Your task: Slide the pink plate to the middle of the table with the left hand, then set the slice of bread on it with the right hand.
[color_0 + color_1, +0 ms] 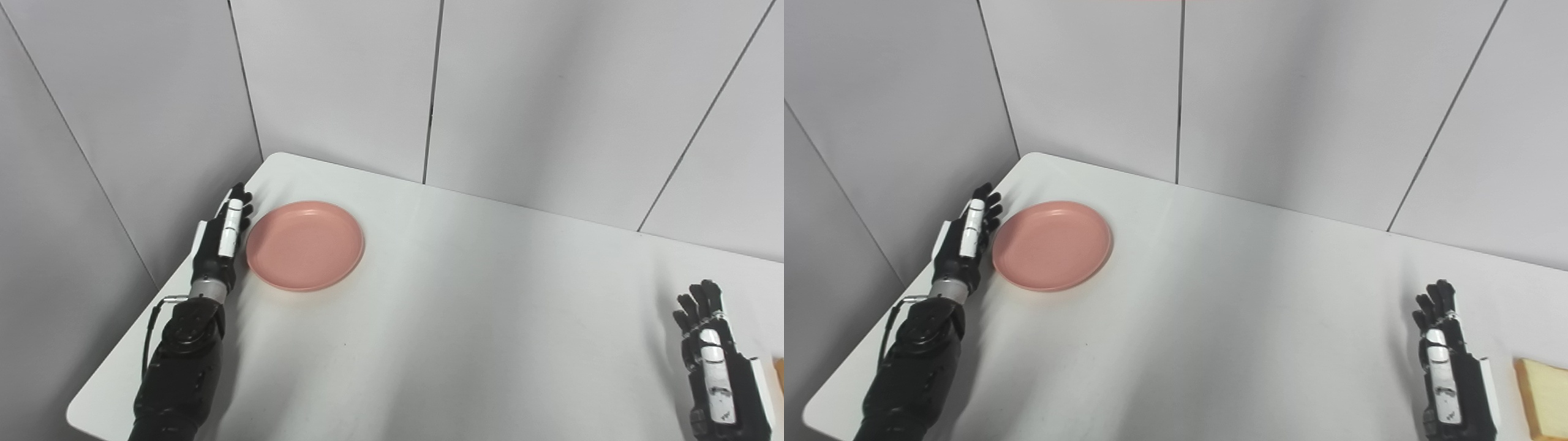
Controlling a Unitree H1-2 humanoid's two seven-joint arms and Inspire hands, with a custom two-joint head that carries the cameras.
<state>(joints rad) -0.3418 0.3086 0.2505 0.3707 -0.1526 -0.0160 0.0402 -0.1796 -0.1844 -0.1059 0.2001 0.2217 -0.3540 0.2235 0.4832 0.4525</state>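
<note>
In the left eye view, the pink plate (305,245) sits near the table's (465,318) far-left corner, the left hand (223,239) flat and empty just beside its rim; sliding looks unstarted. In the right eye view, the right hand (1451,367) waits released beside the slice of bread (1543,398) at the right edge.

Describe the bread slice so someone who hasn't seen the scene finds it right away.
Start at the white table and go to its near right corner, opposite the pink plate. Just right of the right hand, cut off by the picture's edge, lies the slice of bread: flat, pale yellow, the only squared-off thing there.
</note>
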